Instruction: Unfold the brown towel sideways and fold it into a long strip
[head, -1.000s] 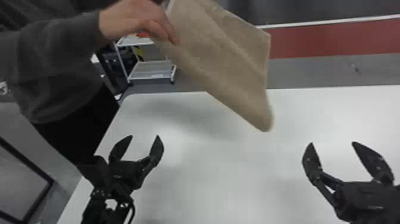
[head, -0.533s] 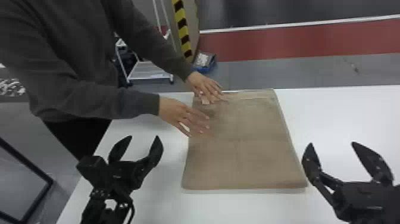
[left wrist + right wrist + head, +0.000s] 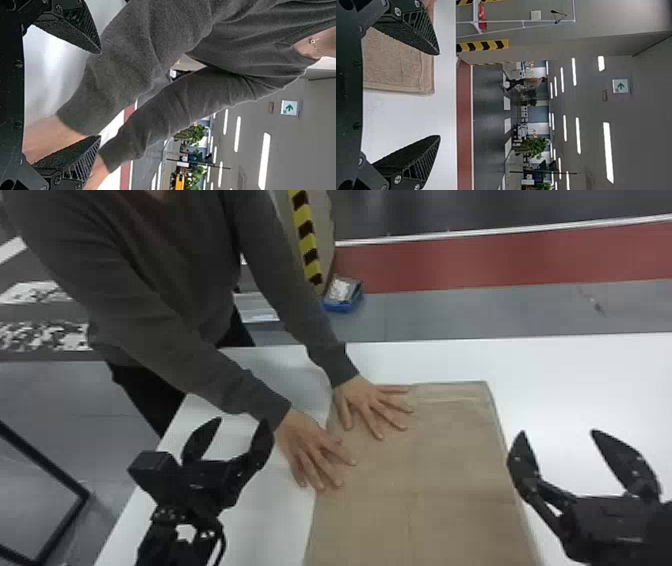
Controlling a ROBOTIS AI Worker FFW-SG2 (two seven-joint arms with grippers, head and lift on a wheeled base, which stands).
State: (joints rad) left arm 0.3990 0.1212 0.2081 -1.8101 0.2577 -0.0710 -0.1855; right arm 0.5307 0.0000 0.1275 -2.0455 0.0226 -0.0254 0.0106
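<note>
Background: grey floor [image 3: 450,315] with a dull red band [image 3: 490,262]; yellow-and-black striped post [image 3: 307,240] just left of centre.

Support: one smooth white tabletop [image 3: 575,390].

Item: one brown terry-cloth towel [image 3: 425,470], lying flat mid-tabletop, seemingly folded in layers, nothing of mine on it.

Hands, two, bare, grey-sleeved: a person's nearer hand [image 3: 315,450] and a farther hand [image 3: 372,402], fingers spread on the towel's left side. I take this as smoothing and squaring it before I begin.

End effectors, black, two-fingered, both empty. Left end effector [image 3: 242,420]: fingers wide apart, left of the towel, beside the nearer sleeve. Right end effector [image 3: 558,431]: also wide, just beyond the towel's right edge. Such flanking, I judge, readies me for either side edge.

Orientation: far edge runs left to right; side edges run near to far, past the view's near limit. I read the long axis as near-to-far, though I cannot confirm the full length.

Status: sideways unfolding not begun; I would wait for the hands to clear.
</note>
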